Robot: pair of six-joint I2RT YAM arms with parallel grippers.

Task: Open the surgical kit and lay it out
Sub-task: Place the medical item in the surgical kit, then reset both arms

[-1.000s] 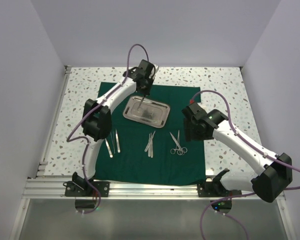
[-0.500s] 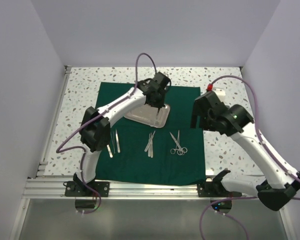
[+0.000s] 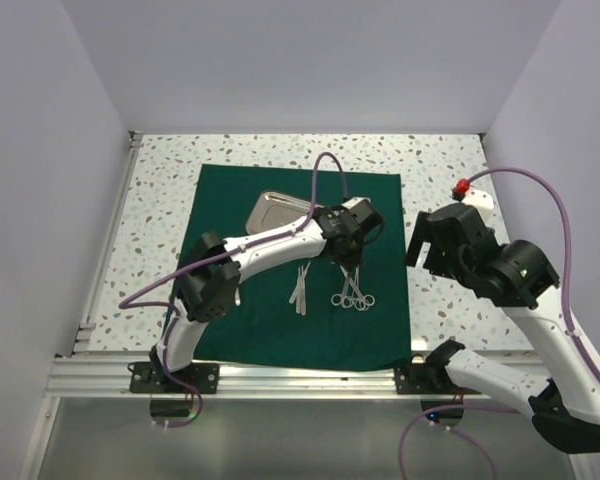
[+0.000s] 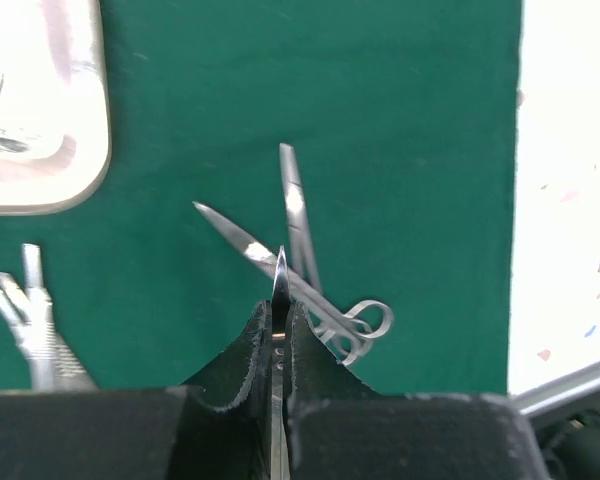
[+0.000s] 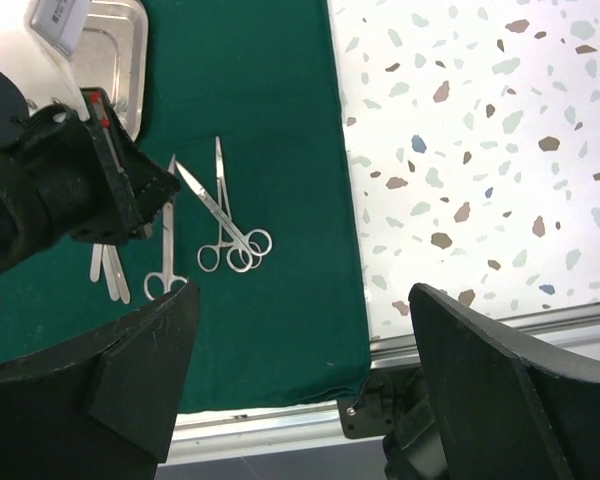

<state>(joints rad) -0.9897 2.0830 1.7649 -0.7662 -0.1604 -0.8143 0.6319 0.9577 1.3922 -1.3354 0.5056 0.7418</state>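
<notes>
The dark green cloth (image 3: 270, 325) lies spread flat, with the steel tray (image 3: 278, 208) on its far part. My left gripper (image 3: 348, 264) reaches over the cloth's right half, shut on a slim ring-handled steel instrument (image 4: 280, 272) whose end pokes out past the fingertips. In the right wrist view its ring handles (image 5: 165, 284) hang low by the cloth, next to two crossed scissors (image 5: 230, 238). Tweezers (image 3: 300, 288) lie at mid cloth. My right gripper (image 5: 300, 385) is raised off the cloth's right edge, open and empty.
Speckled tabletop (image 3: 450, 170) surrounds the cloth. The aluminium rail (image 3: 310, 376) runs along the near edge, with the arm mounts on it. White walls close in the back and both sides. The left arm's purple cable (image 3: 315, 180) arcs over the tray.
The left arm swung from the tray to the cloth's right front, carrying the instrument. The right arm lifted and drew back to the right, its jaws widening.
</notes>
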